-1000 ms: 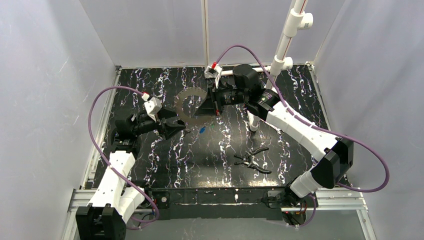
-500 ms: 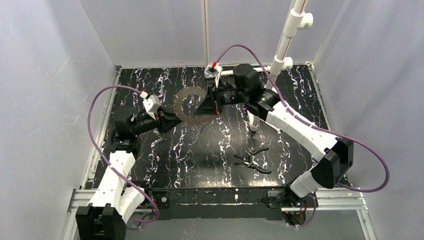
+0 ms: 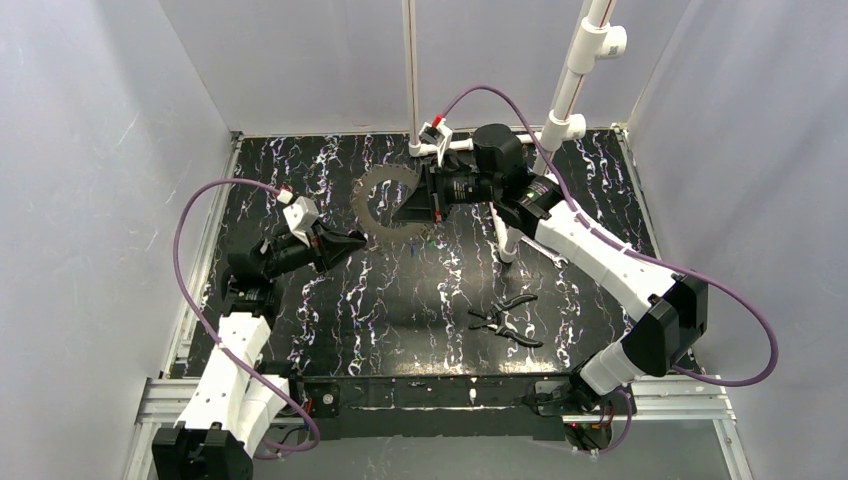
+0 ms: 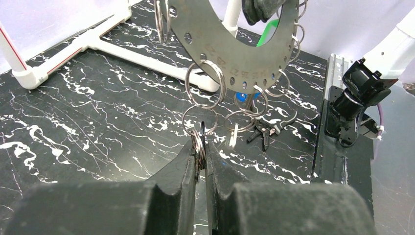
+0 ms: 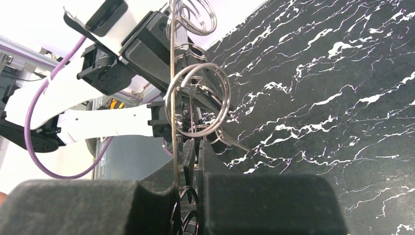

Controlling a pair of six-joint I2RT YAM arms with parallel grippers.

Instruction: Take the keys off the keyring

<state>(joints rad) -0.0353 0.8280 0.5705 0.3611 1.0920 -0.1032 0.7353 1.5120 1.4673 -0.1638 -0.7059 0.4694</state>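
Left wrist shows us our left gripper (image 4: 200,152) now pinched shut on the keyring (image 4: 197,137) and pulled back, our right gripper (image 5: 194,147) clamping the raised plate (image 4: 230,54), keys (image 4: 242,97) dangling beneath, not yet freed.

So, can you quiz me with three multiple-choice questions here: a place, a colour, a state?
1. Where is the holed metal plate? A lying flat; B held up by the right gripper; C hung on a wall.
2. The table is: A black with white streaks; B brown; C plain white.
3. The left gripper is: A wide open; B out of sight; C shut on a small ring.
Answers: B, the top view shows it clamped there; A, seen in every view; C, its wrist camera shows the pinch.
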